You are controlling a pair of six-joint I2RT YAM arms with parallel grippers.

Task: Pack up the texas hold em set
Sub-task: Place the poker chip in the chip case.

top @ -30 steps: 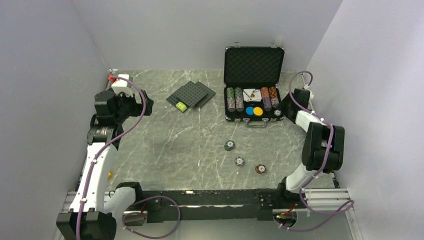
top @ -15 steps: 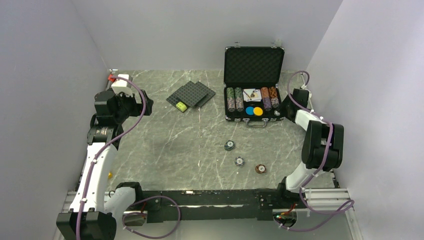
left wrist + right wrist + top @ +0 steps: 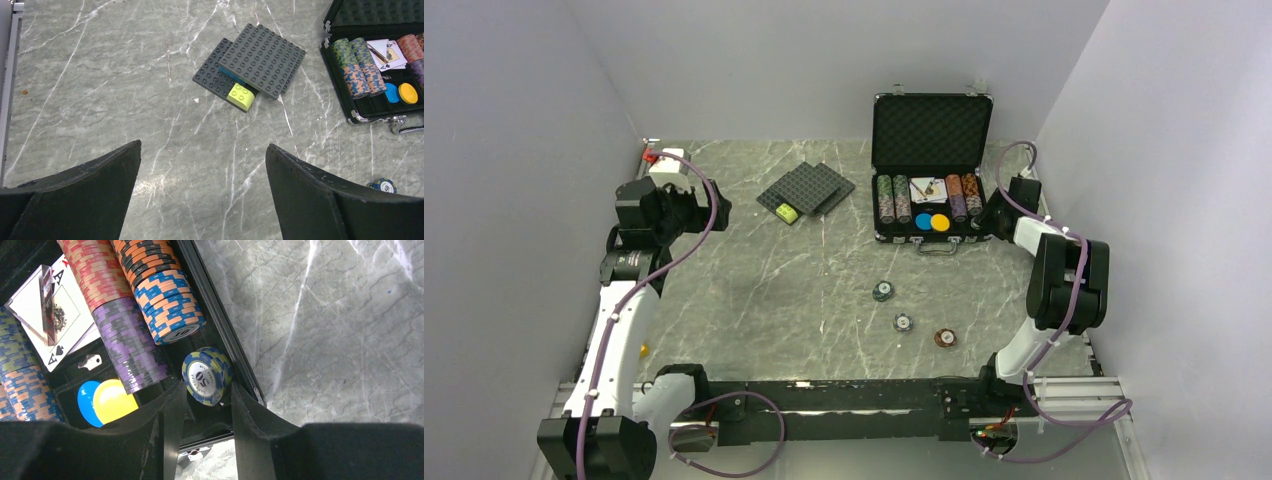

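Right end effector [image 3: 207, 391] pinches a stack of blue-and-yellow chips [image 3: 205, 374] on edge, in the case's [image 3: 932, 128] near right corner beside the purple row [image 3: 131, 351]. Left end effector [image 3: 202, 165] gapes wide, empty, above the surface [image 3: 754, 290] — loose chips [image 3: 904, 322] lie mid-surface.

The briefcase [image 3: 212, 315] runs off the frame's top and left, its front wall hidden behind the fingers [image 3: 167, 432].

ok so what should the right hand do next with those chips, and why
Probably ease the chip stack down against the blue-orange row and open the right hand: it holds the chips on edge at that row's free end in the briefcase.
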